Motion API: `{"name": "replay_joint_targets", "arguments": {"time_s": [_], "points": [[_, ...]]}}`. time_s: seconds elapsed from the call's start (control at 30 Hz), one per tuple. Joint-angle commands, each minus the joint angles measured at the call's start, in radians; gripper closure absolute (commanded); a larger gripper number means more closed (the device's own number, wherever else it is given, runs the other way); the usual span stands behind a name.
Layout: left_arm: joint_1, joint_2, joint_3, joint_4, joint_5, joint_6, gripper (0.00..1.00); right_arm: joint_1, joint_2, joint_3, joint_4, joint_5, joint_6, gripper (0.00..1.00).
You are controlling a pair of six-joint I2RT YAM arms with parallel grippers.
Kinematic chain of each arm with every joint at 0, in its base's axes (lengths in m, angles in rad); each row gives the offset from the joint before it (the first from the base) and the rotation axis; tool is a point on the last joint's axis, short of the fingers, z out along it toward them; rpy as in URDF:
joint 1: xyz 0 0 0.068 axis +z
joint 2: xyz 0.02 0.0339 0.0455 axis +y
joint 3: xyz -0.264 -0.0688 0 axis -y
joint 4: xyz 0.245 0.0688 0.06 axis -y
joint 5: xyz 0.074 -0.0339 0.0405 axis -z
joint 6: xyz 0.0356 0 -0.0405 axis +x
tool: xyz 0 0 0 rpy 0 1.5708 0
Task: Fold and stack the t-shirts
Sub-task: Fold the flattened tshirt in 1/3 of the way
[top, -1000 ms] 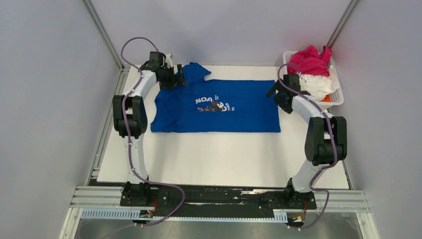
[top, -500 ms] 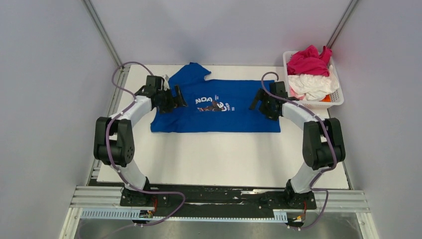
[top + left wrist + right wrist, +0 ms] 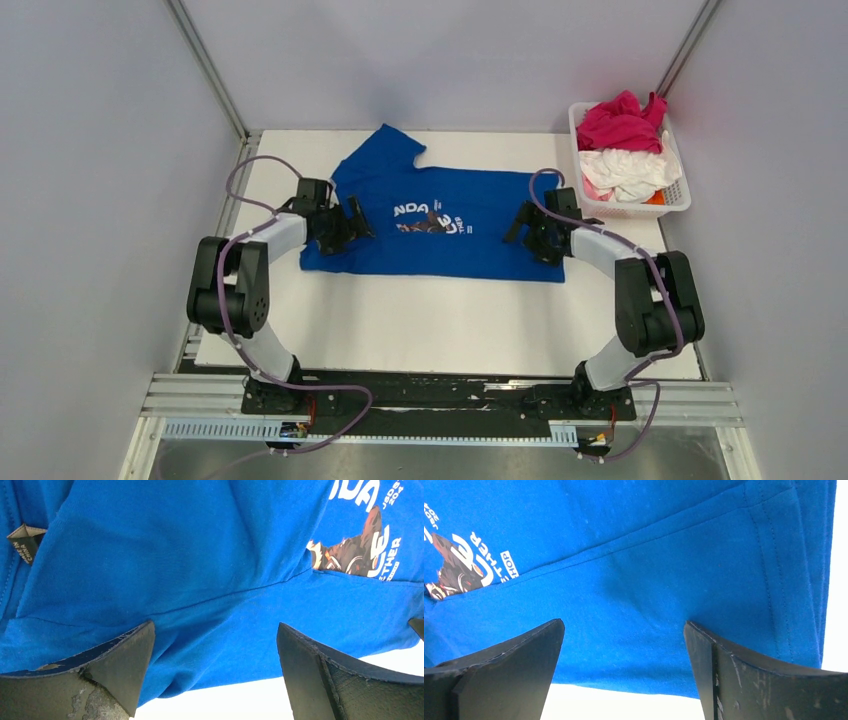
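The royal blue t-shirt (image 3: 470,245) lies on the white table, folded lengthwise so its white-lettered print (image 3: 428,215) is cut off at a crease. One sleeve (image 3: 385,150) sticks out toward the back. My left gripper (image 3: 352,218) is open, low over the shirt's left end. In the left wrist view the gripper (image 3: 215,645) straddles the near folded edge of the shirt (image 3: 165,555). My right gripper (image 3: 524,226) is open over the right end. In the right wrist view the gripper (image 3: 624,645) frames the near edge of the shirt (image 3: 649,570). The magenta pink t-shirt (image 3: 620,122) and the white t-shirt (image 3: 630,170) lie bunched together.
A white lattice basket (image 3: 684,195) at the back right corner holds the pink and white shirts. The white table surface (image 3: 440,320) stretches from the blue shirt to the near edge. Grey walls and metal frame rails stand close on both sides.
Both grippers have come from the shirt's far edge toward the near side, over the shirt. The shirt's near edge now lies slightly nearer to me.
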Motion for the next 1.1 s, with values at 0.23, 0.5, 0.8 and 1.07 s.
{"name": "replay_joint_targets", "arguments": {"time_s": [0.23, 0.5, 0.8, 1.07], "points": [[-0.038, -0.319, -0.307, -0.205, -0.106, -0.087, 0.00, 0.028, -0.221, -0.276, -0.347, -0.045, 0.132, 0.00], [-0.077, -0.542, -0.420, -0.331, -0.139, -0.166, 0.00, 0.034, -0.332, -0.347, -0.421, -0.049, 0.181, 0.00], [-0.090, -0.626, -0.468, -0.349, -0.168, -0.191, 0.00, 0.042, -0.417, -0.385, -0.461, -0.075, 0.208, 0.00], [-0.092, -0.669, -0.469, -0.381, -0.187, -0.180, 0.00, 0.049, -0.484, -0.379, -0.471, -0.040, 0.215, 0.00]]}}
